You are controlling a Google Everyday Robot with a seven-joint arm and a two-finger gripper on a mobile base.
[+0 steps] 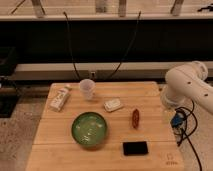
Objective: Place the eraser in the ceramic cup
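Background: dark wall panels and a pale ledge ran behind the work area, with two black cables (70, 45) hanging down toward the floor.
Surface: a wooden table (150, 95) with a pale plank top filled the lower half of the camera view.
Eraser: the black eraser (135, 148) lay flat at about 5 o'clock on the table, near the front edge, touching nothing.
Cup: the white cup (87, 89) stood upright at about 11 o'clock, near the back edge, well apart from the eraser; nothing could be seen in it.
Between them: a green bowl (89, 129) sat at 7 o'clock, a small white block (113, 105) near the centre, and a reddish-brown oblong (135, 118) at about 4 o'clock, just beyond the eraser.
Also there: a white carton (60, 98) lay at 10 o'clock, left of the cup.
Progress: by my reading nothing was done yet; the eraser had not been picked up, so reaching, grasping, carrying across the table and dropping it into the cup all remained.
Arm: the white arm (187, 85) was folded off the table's 3 o'clock edge, its rounded joint raised above the top, over no object.
Gripper: the gripper (177, 120) seemed to be the pale end of the arm pointing down, just beside the right edge; I could not tell whether it was open or closed, and it held nothing visible.
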